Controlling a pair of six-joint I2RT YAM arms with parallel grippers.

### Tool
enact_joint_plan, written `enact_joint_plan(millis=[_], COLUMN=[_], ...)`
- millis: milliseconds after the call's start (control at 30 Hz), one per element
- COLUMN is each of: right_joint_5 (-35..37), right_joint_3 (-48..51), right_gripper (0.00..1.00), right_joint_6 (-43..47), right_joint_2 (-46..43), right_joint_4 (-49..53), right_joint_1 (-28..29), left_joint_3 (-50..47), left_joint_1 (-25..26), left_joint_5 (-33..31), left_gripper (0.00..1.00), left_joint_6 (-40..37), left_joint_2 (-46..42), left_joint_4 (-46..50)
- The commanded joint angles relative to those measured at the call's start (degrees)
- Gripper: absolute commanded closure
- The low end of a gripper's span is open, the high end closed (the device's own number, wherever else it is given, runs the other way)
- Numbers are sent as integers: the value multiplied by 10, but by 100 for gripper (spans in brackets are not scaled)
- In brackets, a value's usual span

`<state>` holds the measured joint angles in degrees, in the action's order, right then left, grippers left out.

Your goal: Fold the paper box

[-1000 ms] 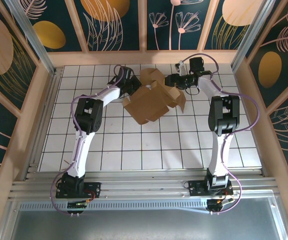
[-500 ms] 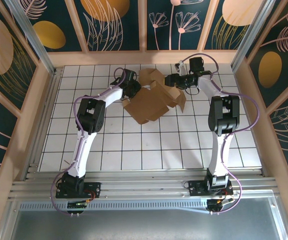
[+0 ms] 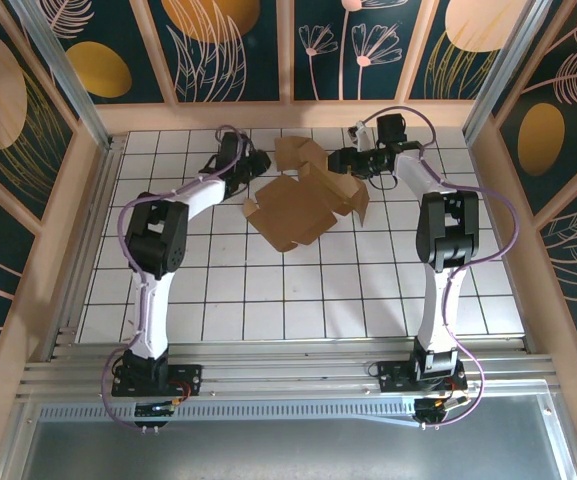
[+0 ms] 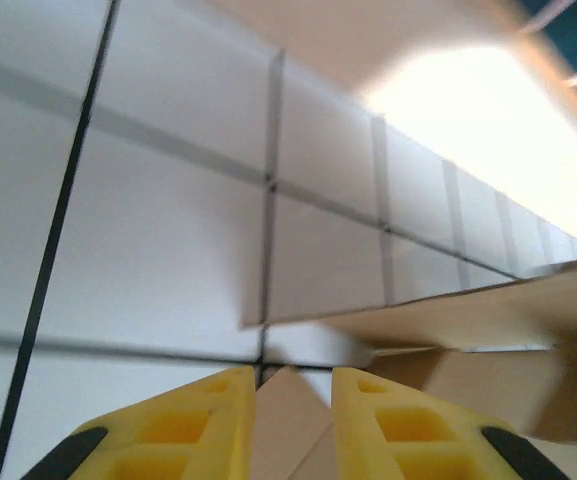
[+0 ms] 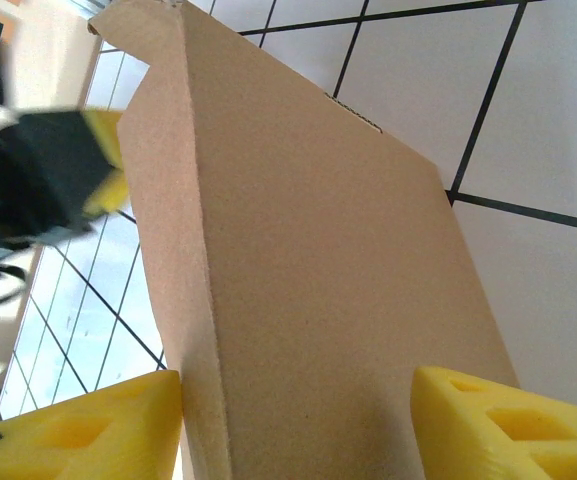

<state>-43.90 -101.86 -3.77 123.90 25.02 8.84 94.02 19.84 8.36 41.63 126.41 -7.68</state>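
The paper box [image 3: 293,210] is a brown cardboard sheet, partly folded, lying at the back middle of the tiled table with flaps standing up on its far and right sides. My right gripper [image 3: 343,162] is at its raised right flap. In the right wrist view, the right gripper [image 5: 293,385] has a yellow finger against each side of a wide folded panel [image 5: 308,250]. My left gripper [image 3: 256,163] hangs just off the box's far left corner. In the left wrist view its jaws [image 4: 293,375] stand slightly apart, a cardboard corner [image 4: 288,420] showing in the gap and a flap [image 4: 488,320] beyond.
The wooden back wall [image 3: 288,115] runs close behind the box and both grippers. Wooden side walls [image 3: 58,230] close in the table. White tiles [image 3: 298,290] stretch between the box and the arm bases at the aluminium rail [image 3: 288,370].
My left gripper has let go of the box's left edge, parted its jaws and drawn back to the left and rear. The box's left side has settled lower. The right gripper has not moved.
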Motion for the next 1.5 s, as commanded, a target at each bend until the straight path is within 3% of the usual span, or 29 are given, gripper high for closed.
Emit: enact_joint_plan(millis=[0, 67, 167, 267, 367, 500, 567, 667, 833, 967, 1100, 1200, 1367, 1467], right_joint_5=[35, 33, 31, 29, 27, 29, 30, 29, 29, 29, 30, 34, 44, 43], right_joint_3=[-6, -11, -17, -24, -29, -32, -32, -35, -46, -46, -47, -47, -49, -53], right_gripper=[38, 38, 38, 38, 38, 38, 38, 38, 38, 38, 38, 38, 40, 44], right_joint_6=[10, 10, 12, 15, 19, 28, 31, 30, 31, 32, 30, 30, 16, 1], right_joint_2=[18, 19, 22, 28, 31, 30, 31, 32, 35, 35, 38, 38, 39, 43], right_joint_4=[32, 35, 39, 43, 49, 59, 61, 62, 67, 68, 69, 69, 65, 63], right_joint_1=[0, 0, 0, 2, 1, 0, 1, 1, 2, 2, 5, 8, 9, 9], left_joint_3=[2, 34, 131, 257, 327, 333, 346, 381, 394, 399, 421, 423, 416, 398], left_joint_1=[0, -2, -7, -14, -28, -46, -49, -49, -49, -46, -32, -20, -12, -5], left_joint_5=[79, 164, 222, 287, 346, 345, 338, 348, 370, 429, 421, 412, 402, 407], left_gripper=[74, 75, 70, 63, 57, 41, 38, 40, 39, 38, 40, 45, 67, 74], left_joint_6=[-192, -309, -430, -522, -598, -642, -677, -682, -627, -570, -573, -575, -563, -558], left_joint_2=[-49, -40, 6, 72, 112, 122, 134, 163, 202, 227, 249, 256, 250, 230], left_joint_4=[-75, -39, 60, 180, 238, 218, 226, 229, 169, 104, 111, 119, 128, 133])
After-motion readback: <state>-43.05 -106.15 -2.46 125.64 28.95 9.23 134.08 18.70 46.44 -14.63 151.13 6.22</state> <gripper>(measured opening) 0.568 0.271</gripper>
